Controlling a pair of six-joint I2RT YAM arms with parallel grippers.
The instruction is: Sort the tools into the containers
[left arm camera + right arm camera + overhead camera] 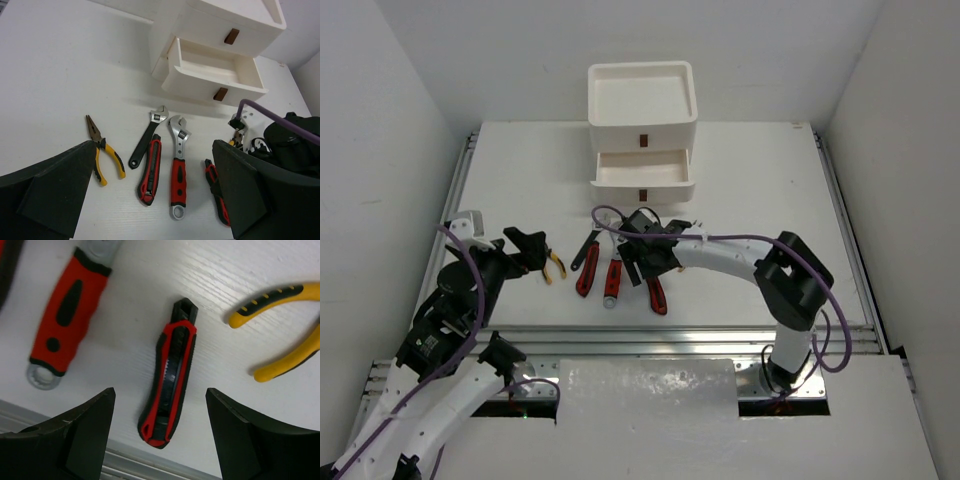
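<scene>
The tools lie in a row on the white table. From left there are yellow-handled pliers (555, 267), a black-handled wrench (586, 250), a red-black utility knife (587, 279), a red-handled wrench (613, 280) and a second red-black knife (657, 296). My right gripper (650, 266) is open just above this second knife (172, 375), with a finger on each side of it. My left gripper (534, 246) is open and empty, above the table beside the yellow pliers (102, 150). The white drawer unit (642, 130) stands at the back with one drawer (643, 170) pulled out.
The unit's top tray (692, 95) looks bare inside. A second pair of yellow-handled pliers (285, 330) lies to the right of the knife, under my right arm. A metal rail (650, 340) runs along the table's near edge. Purple cables loop over both arms.
</scene>
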